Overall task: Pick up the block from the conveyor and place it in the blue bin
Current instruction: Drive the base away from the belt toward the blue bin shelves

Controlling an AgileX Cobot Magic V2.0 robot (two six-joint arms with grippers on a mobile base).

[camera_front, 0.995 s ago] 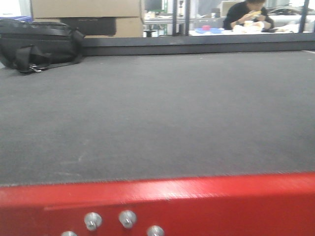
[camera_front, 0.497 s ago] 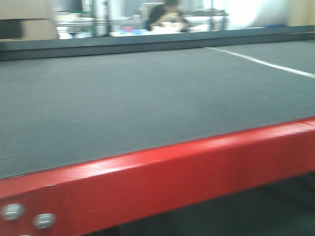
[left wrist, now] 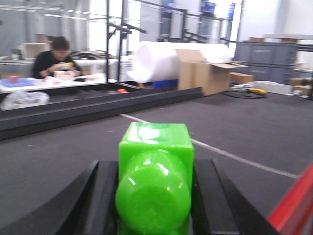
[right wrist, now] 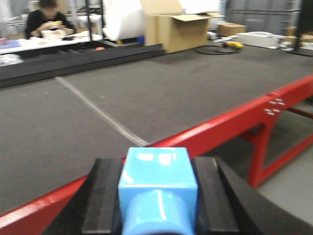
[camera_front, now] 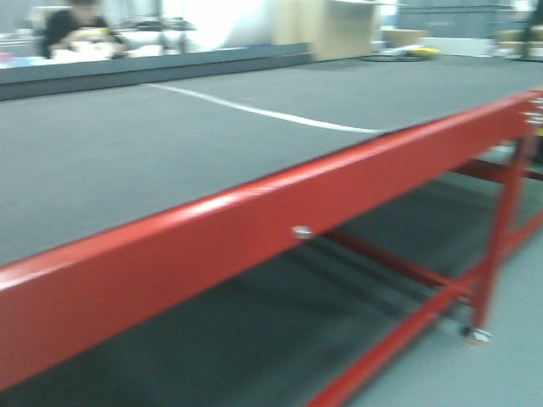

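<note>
A glossy green block fills the lower middle of the left wrist view. My left gripper is shut on it, a black finger pressed against each side. In the right wrist view a light blue block sits between black fingers, with my right gripper shut on it above the conveyor's red edge. The grey conveyor belt stretches out behind its red frame. No blue bin is in view. Neither gripper shows in the front view.
A white seam line crosses the belt. A red frame leg and cross braces stand over grey floor at the right. Beyond the belt are an open cardboard box, a white roll and a seated person.
The front view has swung to the right. The black bag has left the view, the person has slid to the far left, and the red frame now runs diagonally with its leg showing.
</note>
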